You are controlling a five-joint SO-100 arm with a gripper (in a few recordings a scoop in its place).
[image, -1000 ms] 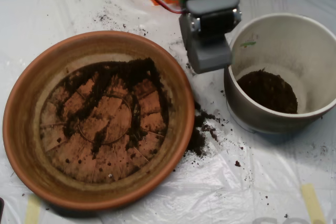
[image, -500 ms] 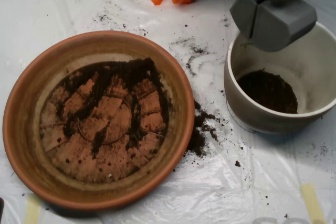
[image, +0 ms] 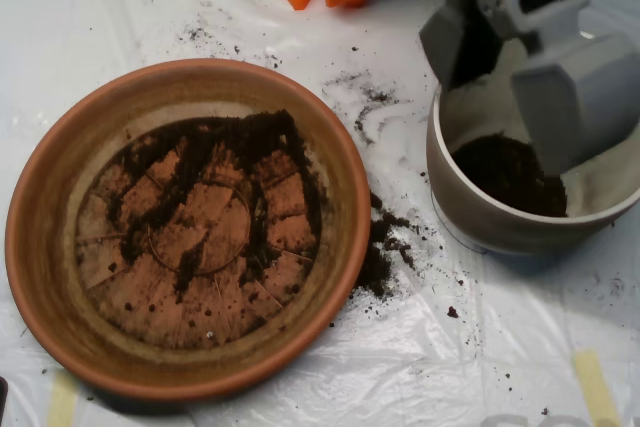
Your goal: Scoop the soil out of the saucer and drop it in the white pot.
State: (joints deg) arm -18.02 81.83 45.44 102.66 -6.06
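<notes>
Overhead view shows us mid-task: our end effector (image: 520, 87) hangs spread open and empty over the white pot (image: 480, 212) at right, which holds some soil (image: 215, 162), while much remains in the saucer (image: 50, 197) at left.

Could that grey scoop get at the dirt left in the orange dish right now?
Probably yes. The soil lies uncovered in the shallow saucer with nothing over it, but the scoop is over the white pot, so it must swing left first.
</notes>
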